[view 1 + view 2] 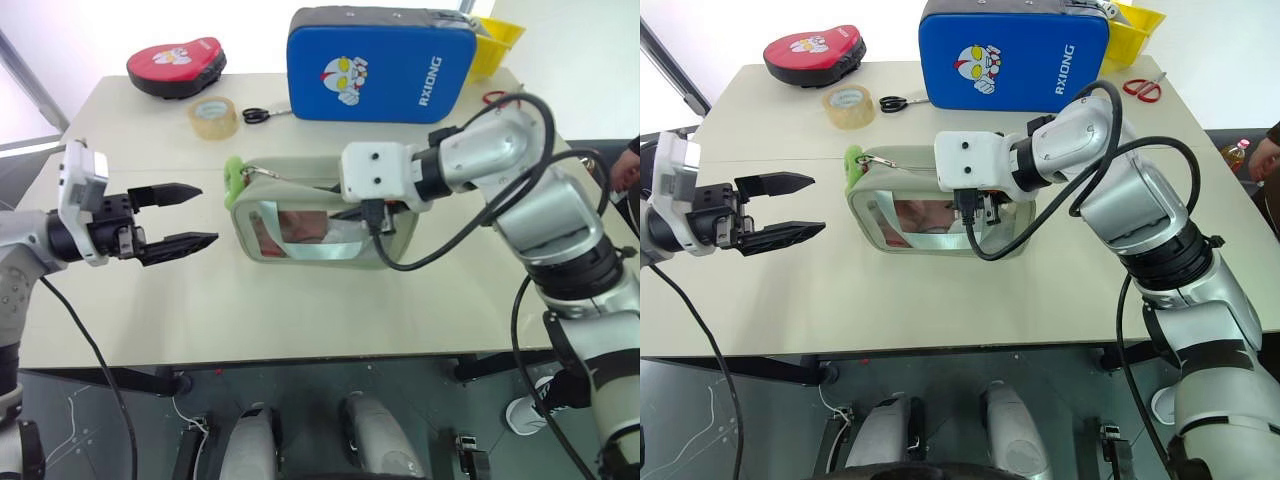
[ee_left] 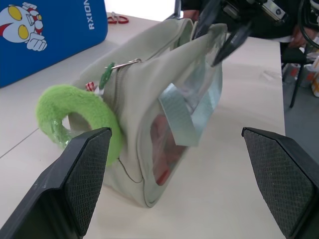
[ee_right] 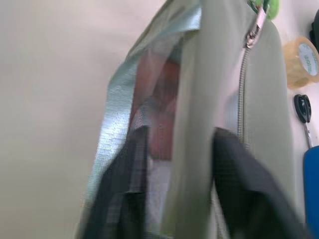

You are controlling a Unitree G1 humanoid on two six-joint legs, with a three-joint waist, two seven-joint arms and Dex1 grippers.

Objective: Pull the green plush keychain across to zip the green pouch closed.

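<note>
The pale green pouch stands upright mid-table with its clear window facing me. The zipper slider and the green plush keychain sit at the pouch's left end, and the zipper line is open along the top. My left gripper hovers open just left of the pouch, and the keychain sits by one of its fingers without touching. My right gripper reaches down onto the right half of the pouch. Its two dark fingers stand apart, astride the top edge.
At the back stand a big blue case, a red pad, a tape roll, black scissors and a yellow bin. Red scissors lie back right. A person's hand shows at the right edge.
</note>
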